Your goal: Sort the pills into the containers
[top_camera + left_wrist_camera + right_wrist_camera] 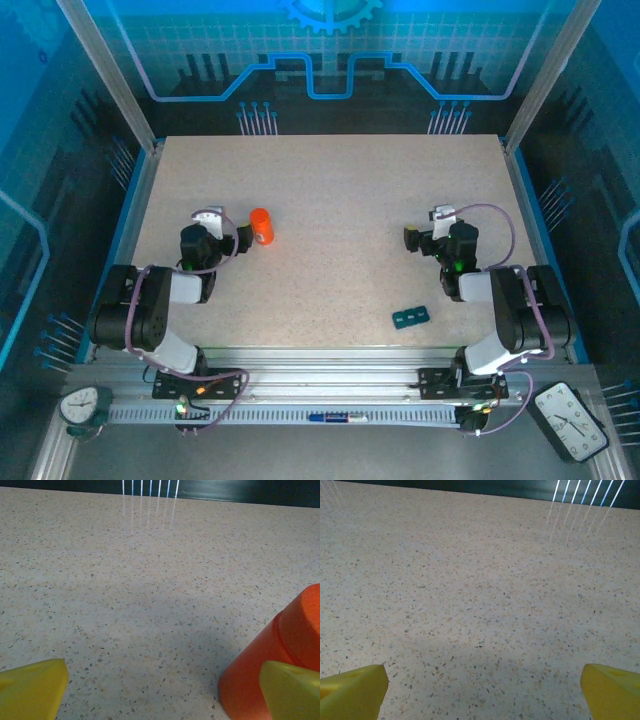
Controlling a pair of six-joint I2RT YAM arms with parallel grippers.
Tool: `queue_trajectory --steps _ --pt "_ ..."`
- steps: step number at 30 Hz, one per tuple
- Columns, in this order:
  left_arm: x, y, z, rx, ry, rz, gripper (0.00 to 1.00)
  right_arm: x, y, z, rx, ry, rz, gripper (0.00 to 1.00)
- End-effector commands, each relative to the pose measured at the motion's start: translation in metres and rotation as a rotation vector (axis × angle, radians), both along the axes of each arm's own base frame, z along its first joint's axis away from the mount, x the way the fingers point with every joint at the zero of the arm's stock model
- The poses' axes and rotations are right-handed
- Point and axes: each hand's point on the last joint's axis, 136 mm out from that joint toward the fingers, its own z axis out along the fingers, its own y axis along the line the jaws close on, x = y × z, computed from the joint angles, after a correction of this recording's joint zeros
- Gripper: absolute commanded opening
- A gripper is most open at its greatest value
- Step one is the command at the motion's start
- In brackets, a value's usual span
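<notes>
Holding left tool point(162, 690) spread, orange bottle point(270, 650) just right of it (ready to grab, probably); right tool point(482, 690) spread too, pill box point(411, 317) behind.

Orange bottle point(261, 226); dark-teal pill box point(411, 317); speckled beige table point(330, 200).

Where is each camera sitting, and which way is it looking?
Top: above and behind, looking down at the table, orange bottle, pill box; both arms show.
Left wrist: low over table, facing forward; yellow fingers show, bottle beside one.
Right wrist: low, facing table; yellow fingers show.
Shared: top and left wrist both see the bottle.
</notes>
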Motion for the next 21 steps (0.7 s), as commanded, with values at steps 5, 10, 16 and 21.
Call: queue_trajectory --steps 5,10,16,21 --pt "-0.001 0.004 0.038 0.016 -0.043 0.037 0.99 0.007 -0.012 0.064 0.023 0.003 -0.115 1.0" --pt "-0.01 0.025 0.062 -0.011 -0.072 0.159 0.99 -0.004 -0.017 0.099 0.389 0.028 -0.226 1.0" --pt "-0.017 0.035 0.094 -0.066 -0.047 0.232 0.99 -0.025 0.017 0.115 0.613 0.125 -0.044 1.0" --pt "-0.022 0.033 0.117 -0.169 0.005 0.265 0.99 -0.053 0.043 0.105 0.698 0.266 0.022 1.0"
